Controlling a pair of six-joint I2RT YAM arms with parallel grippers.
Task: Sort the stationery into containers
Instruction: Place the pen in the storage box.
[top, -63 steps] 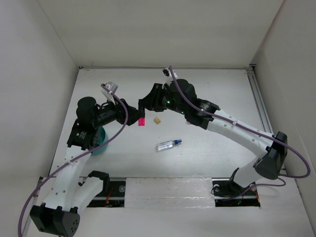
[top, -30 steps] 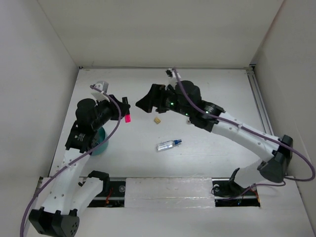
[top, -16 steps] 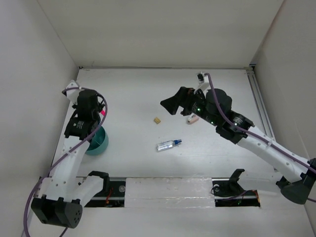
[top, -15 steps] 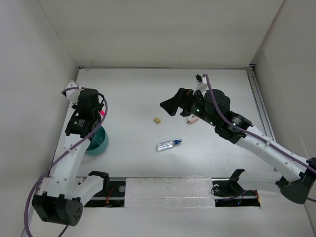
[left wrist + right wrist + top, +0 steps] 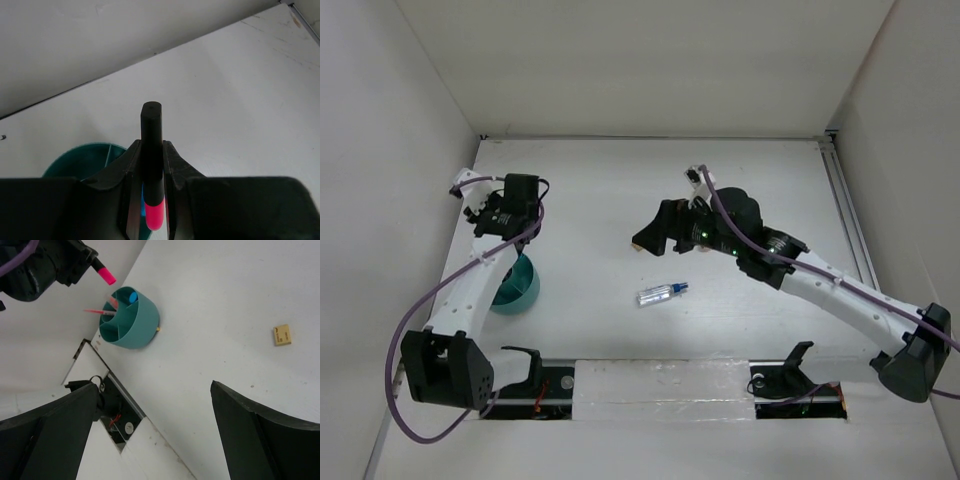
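The white table [image 5: 620, 180] lay under both arms, walled in on three sides. The right arm reached from the near right corner toward the middle of the table. Its claw [image 5: 154, 387] stood wide open with nothing between its dark fingers [image 5: 50, 435], hanging over bare table in the overhead view [image 5: 645, 236]. The left arm bent up along the left side of the table. Its claw [image 5: 151, 150] was shut on the marker, one finger pressed to each side of the barrel.

The round teal cup [image 5: 516, 284] sat on the table near the left edge, just beside the left arm and nearer to the base than that arm's claw. Dividers split its inside into sections. In the right wrist view the cup [image 5: 129, 317] held a blue-capped piece and a thin pencil [image 5: 98, 312] that leaned out over its rim.

The clear bottle [image 5: 662, 293] with the blue cap lay flat in the middle of the table, well apart from the cup. The black marker [image 5: 151, 125] was up in the air, its pink end [image 5: 106, 275] pointing out of the claw toward the cup without touching it. The small beige eraser [image 5: 282, 334] lay flat on the table, well apart from the cup and near the right claw.
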